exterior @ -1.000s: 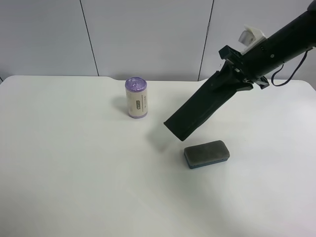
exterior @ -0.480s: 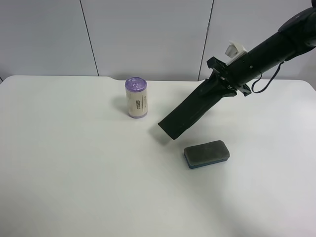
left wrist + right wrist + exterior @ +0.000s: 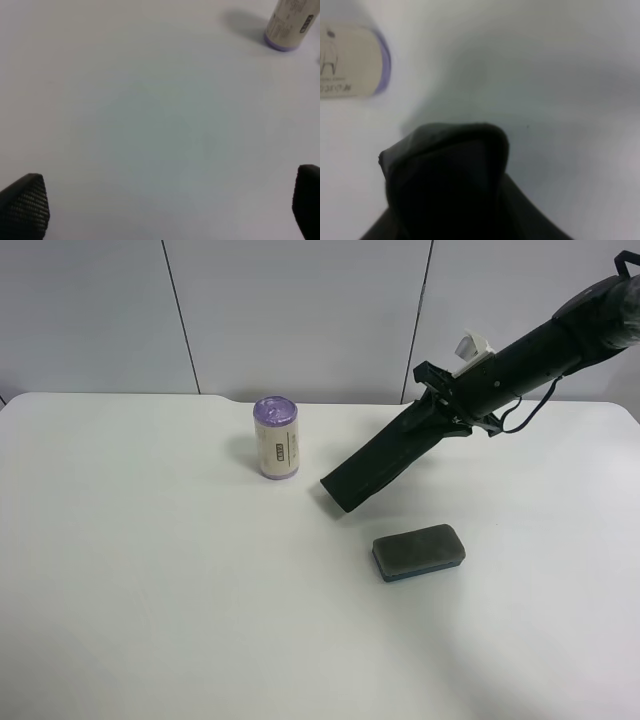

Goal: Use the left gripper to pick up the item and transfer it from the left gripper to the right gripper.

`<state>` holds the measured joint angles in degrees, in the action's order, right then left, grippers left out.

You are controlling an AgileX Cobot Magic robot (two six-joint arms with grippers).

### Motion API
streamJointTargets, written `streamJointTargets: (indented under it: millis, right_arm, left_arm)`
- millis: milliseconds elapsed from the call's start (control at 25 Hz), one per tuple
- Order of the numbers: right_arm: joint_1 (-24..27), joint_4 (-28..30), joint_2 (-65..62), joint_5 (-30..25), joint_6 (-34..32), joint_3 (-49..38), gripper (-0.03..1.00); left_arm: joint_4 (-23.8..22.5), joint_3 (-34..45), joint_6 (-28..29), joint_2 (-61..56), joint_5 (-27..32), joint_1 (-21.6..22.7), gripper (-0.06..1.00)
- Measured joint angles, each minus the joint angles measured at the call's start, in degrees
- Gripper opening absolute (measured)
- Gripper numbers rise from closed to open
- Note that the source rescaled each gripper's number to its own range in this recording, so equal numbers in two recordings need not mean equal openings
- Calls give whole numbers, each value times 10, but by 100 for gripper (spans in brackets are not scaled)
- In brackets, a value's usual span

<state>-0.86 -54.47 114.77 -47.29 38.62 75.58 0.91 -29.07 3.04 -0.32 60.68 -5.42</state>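
The item, a long flat black soft case, hangs slanted over the table, its lower end between the can and the eraser. My right gripper, on the black arm with a white block at the exterior high view's right, is shut on its upper end. The right wrist view shows the item close up, dark and filling the lower part of the picture. In the left wrist view my left gripper is open over bare table, with only its two black fingertips showing. The left arm is out of the exterior high view.
A cream can with a purple lid stands upright at the middle back of the white table; it also shows as the can and the can. A grey eraser with a blue base lies below the item's lower end.
The right arm has moved slightly left and lowered, carrying the item. The item's lower end has shifted slightly left, toward the can. The can and eraser have not moved.
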Motion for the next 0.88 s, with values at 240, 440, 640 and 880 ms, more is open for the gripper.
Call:
streamJointTargets:
  millis: [240, 440, 640, 880]
  right_arm:
    - [0, 0, 0, 8, 0, 0, 0]
    - [0, 0, 0, 8, 0, 0, 0]
    - [0, 0, 0, 8, 0, 0, 0]
    - [0, 0, 0, 19, 0, 0, 69]
  left_arm:
    - [0, 0, 0, 0, 0, 0, 100]
    - [0, 0, 0, 0, 0, 0, 100]
    - [0, 0, 0, 0, 0, 0, 100]
    - [0, 0, 0, 0, 0, 0, 100]
